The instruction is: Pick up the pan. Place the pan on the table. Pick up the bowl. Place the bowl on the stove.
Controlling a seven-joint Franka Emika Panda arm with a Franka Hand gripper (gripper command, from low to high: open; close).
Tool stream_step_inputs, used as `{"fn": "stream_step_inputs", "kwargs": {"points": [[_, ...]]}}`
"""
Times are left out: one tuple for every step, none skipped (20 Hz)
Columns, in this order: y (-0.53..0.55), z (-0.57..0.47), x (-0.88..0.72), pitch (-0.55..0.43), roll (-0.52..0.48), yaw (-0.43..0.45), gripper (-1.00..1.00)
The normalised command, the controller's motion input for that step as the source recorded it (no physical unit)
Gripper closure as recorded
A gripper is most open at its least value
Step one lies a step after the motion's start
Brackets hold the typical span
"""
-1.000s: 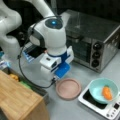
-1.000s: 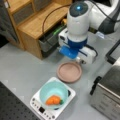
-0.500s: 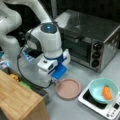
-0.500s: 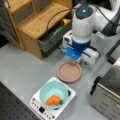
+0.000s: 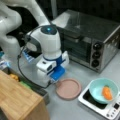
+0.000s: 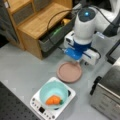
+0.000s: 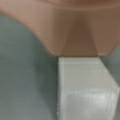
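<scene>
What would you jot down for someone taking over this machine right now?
Pincer: low, at the short white handle of the flat round dusty-pink pan.
Pan: flat on the grey matte table, beside the stove.
Small light-teal round bowl, holding orange food: on the white square stove.
Done: both placements, as things lie.
Left: grip the pan's handle.

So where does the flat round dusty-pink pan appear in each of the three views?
In a front view: flat round dusty-pink pan at bottom centre, on the grey table, left of the white stove.
In a front view: pan at centre, above the stove.
Wrist view: pan fills the top; its white handle runs below.
Shared landmark: the stove, both front views.
</scene>
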Motion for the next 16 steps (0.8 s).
{"fn": "stream_step_inputs", "kwargs": {"points": [[-0.09, -0.12, -0.20, -0.076, 0.047, 0.062, -1.00], [-0.09, -0.13, -0.21, -0.078, 0.055, 0.072, -1.00], [-0.09, -0.15, -0.22, -0.079, 0.055, 0.080, -1.00], [-0.08, -0.15, -0.22, -0.084, 0.054, 0.075, -1.00], [-0.08, -0.16, -0.22, -0.093, 0.058, 0.069, -1.00], [-0.08, -0.17, -0.22, -0.101, 0.058, 0.066, -1.00], [-0.07, -0.19, -0.22, -0.117, 0.054, 0.070, -1.00], [-0.07, -0.20, -0.23, -0.131, 0.053, 0.067, -1.00], [-0.06, -0.20, -0.23, -0.138, 0.048, 0.064, -1.00], [-0.05, -0.20, -0.23, -0.143, 0.046, 0.059, -1.00], [-0.05, -0.18, -0.22, -0.146, 0.045, 0.059, -1.00], [-0.05, -0.16, -0.22, -0.140, 0.038, 0.060, -1.00], [-0.06, -0.13, -0.22, -0.139, 0.029, 0.060, -1.00], [-0.06, -0.11, -0.21, -0.140, 0.020, 0.060, -1.00], [-0.07, -0.10, -0.20, -0.139, 0.017, 0.059, -1.00], [-0.08, -0.08, -0.18, -0.141, 0.010, 0.059, -1.00]]}}
